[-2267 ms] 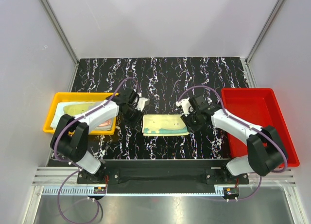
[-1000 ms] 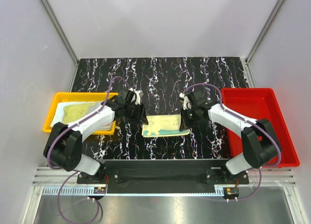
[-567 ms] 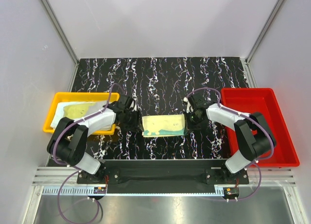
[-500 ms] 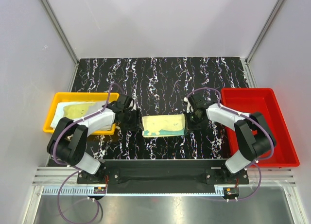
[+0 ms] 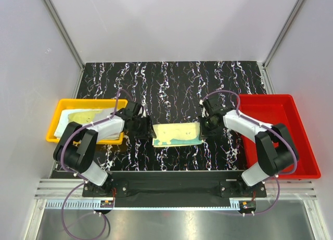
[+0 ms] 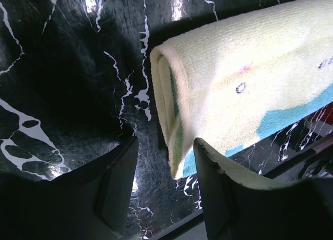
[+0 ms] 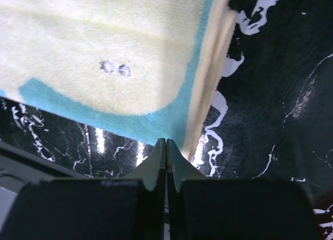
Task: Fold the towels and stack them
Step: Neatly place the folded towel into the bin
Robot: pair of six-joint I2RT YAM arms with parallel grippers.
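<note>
A folded pale yellow towel point(image 5: 177, 132) with a teal band lies flat at the middle of the black marbled table. My left gripper point(image 5: 147, 129) sits low at its left end. In the left wrist view the left gripper point(image 6: 165, 146) is open, and the towel's point(image 6: 244, 78) folded edge reaches down between the fingers without being pinched. My right gripper point(image 5: 204, 128) rests at the towel's right end. In the right wrist view the right gripper point(image 7: 166, 142) is shut, its tips at the teal border of the towel point(image 7: 104, 37), with nothing seen between them.
A yellow tray point(image 5: 83, 101) at the left holds more towels point(image 5: 83, 119), a pale yellow-green one on top. A red tray point(image 5: 276, 125) stands at the right with nothing in it. Grey walls close in the table's back and sides.
Both grippers have come down to the table at the folded towel's two ends. The left jaws have spread a little wider. The right gripper has closed.
</note>
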